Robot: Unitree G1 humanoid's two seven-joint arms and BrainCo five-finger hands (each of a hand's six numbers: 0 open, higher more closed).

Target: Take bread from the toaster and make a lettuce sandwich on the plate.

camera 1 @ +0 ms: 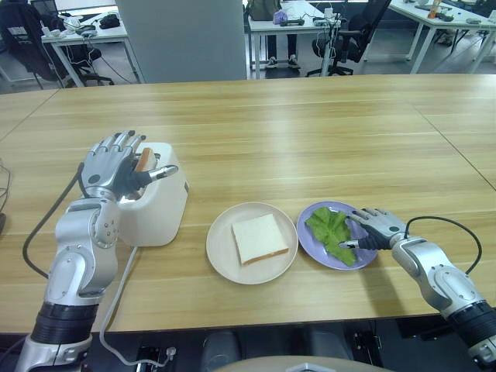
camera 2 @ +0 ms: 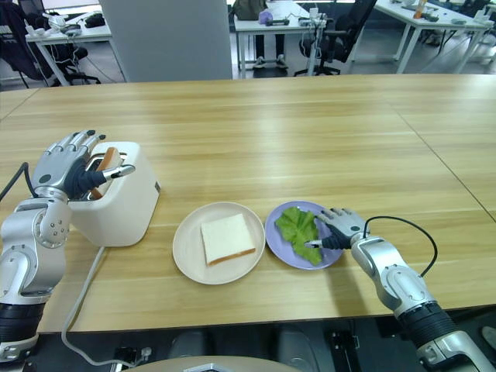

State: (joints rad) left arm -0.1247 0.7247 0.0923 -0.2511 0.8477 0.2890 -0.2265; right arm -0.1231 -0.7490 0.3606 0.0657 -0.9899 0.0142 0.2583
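Bread shows as 2 slices. The plated slice (camera 1: 260, 238), white with a thin tan crust along its near edge, lies flat on the cream plate (camera 1: 225, 260) at the near middle of the bench (camera 1: 310, 139). The toaster slice (camera 1: 144, 159) stands in the slot of the white toaster (camera 1: 159, 209), left of the cream plate. Only its browned top edge is visible; the toaster body and the left hand (camera 1: 112, 167) hide the rest. The left hand sits over the toaster's top, against that slice, and I cannot tell whether it grips it. The lettuce (camera 1: 329, 229), green and crinkled, lies on the purple plate (camera 1: 302, 242), just beside the cream plate on its right. The right hand (camera 1: 377, 227) rests at the purple plate's right rim and covers that part. Its fingers are extended, the thumb reaching to the leaf's right edge. The toaster cord (camera 1: 116, 310) drops over the bench's near edge.
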